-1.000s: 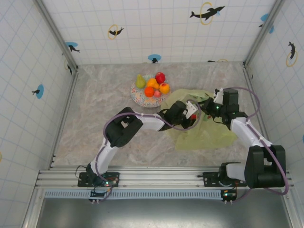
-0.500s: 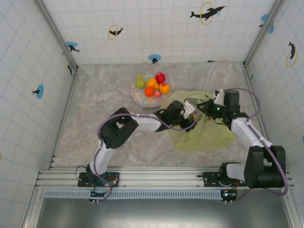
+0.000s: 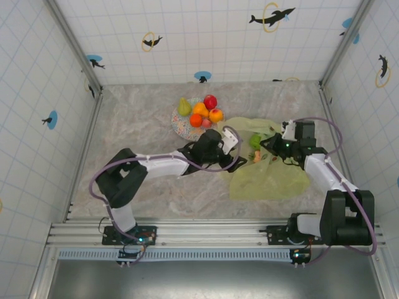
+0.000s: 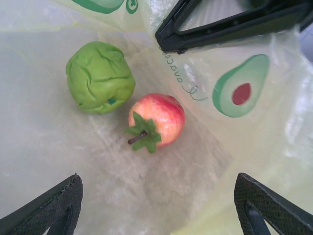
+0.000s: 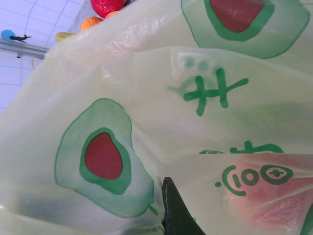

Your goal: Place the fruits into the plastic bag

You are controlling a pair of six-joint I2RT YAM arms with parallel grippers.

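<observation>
Plainly, two of the fruits lie inside the plastic bag (image 3: 274, 177), which is spread flat on the marble-patterned tabletop (image 3: 137, 124) at about 4 o'clock from the patterned plate (image 3: 181, 131). In the left wrist view the green cabbage (image 4: 100, 77) sits at 10 o'clock from the red strawberry (image 4: 156, 120). They are just beside each other on the bag's film, and the strawberry's leafy cap points to 7 o'clock. From above, the same pair shows near the bag's mouth, with the green cabbage (image 3: 255, 141) at 12 o'clock from the strawberry (image 3: 257, 156).

The left gripper (image 4: 157, 196) hangs over them with its jaws wide apart and nothing between them. In the top view the left gripper (image 3: 234, 142) is at the bag's 9 o'clock edge. The right gripper (image 3: 267, 144) reaches in from 3 o'clock. In its own view one dark finger (image 5: 176, 210) shows at bottom centre with film folded against it, so its jaws look clamped on the bag's edge.

The bag's printing is green. An avocado print (image 4: 240, 87) with a red stone is drawn on it, and a thin line of mirrored writing beside it seems to begin "avoca", the rest lost in a crease. The right wrist view shows another avocado, a hash-like character and a row of rounded glyphs, none of them legible.

On the plate rest the pear (image 3: 183, 107) at 10 o'clock, the red apple (image 3: 211, 101) at 1 o'clock, the oranges (image 3: 200, 109) bunched in the middle, and a small pink fruit (image 3: 206, 123) at 5 o'clock.
</observation>
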